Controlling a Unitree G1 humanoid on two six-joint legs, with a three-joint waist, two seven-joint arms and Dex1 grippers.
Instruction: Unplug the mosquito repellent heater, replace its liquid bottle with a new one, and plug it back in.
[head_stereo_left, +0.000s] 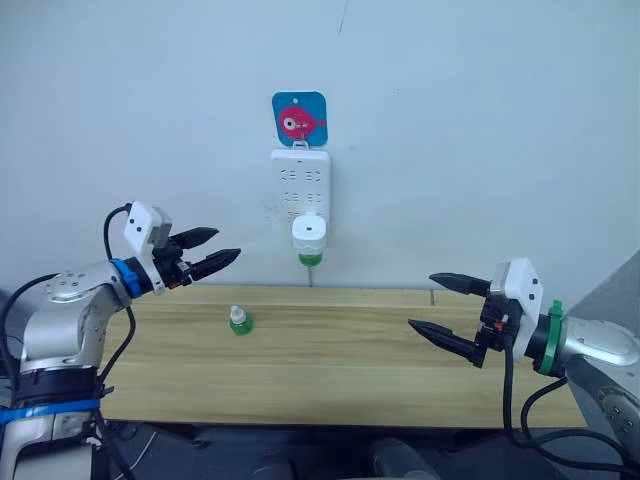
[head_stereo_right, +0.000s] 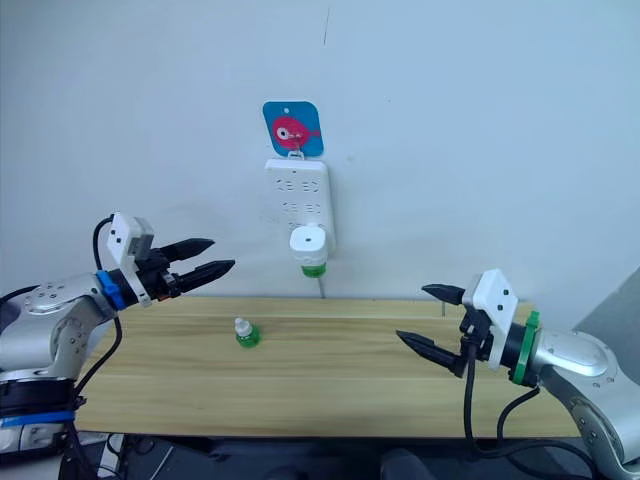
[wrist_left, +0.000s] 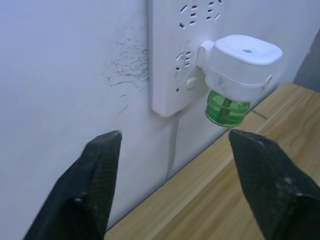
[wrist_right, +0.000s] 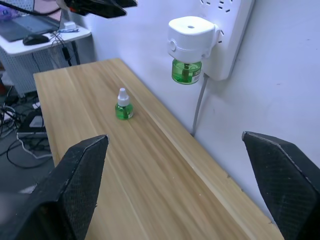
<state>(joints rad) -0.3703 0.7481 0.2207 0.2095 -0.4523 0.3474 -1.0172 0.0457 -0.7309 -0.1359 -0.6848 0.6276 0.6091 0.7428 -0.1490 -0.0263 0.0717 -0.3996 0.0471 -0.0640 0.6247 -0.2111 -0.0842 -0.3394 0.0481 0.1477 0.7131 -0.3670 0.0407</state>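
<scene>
The left hand (head_stereo_left: 207, 250), at the middle left of the head view, hangs in the air with its two black tapered fingers parted and nothing between them. At the lower right, the right hand (head_stereo_left: 444, 314) hovers over the desk (head_stereo_left: 340, 380), its fingers spread wide, also empty. Between them, at the centre, the mosquito repellent heater (head_stereo_left: 310, 232) sits plugged into the lowest sockets of a tall white power strip (head_stereo_left: 299, 178) on the wall. The heater is a smooth, rounded white plastic shell with a translucent green liquid bottle (head_stereo_left: 311, 259) screwed in beneath. Below and left, a spare green bottle (head_stereo_left: 240, 320) with a white cap stands upright on the pale wood-grain desk. By the look of things, no step is done: unplugging, swapping bottles and replugging all remain.
</scene>
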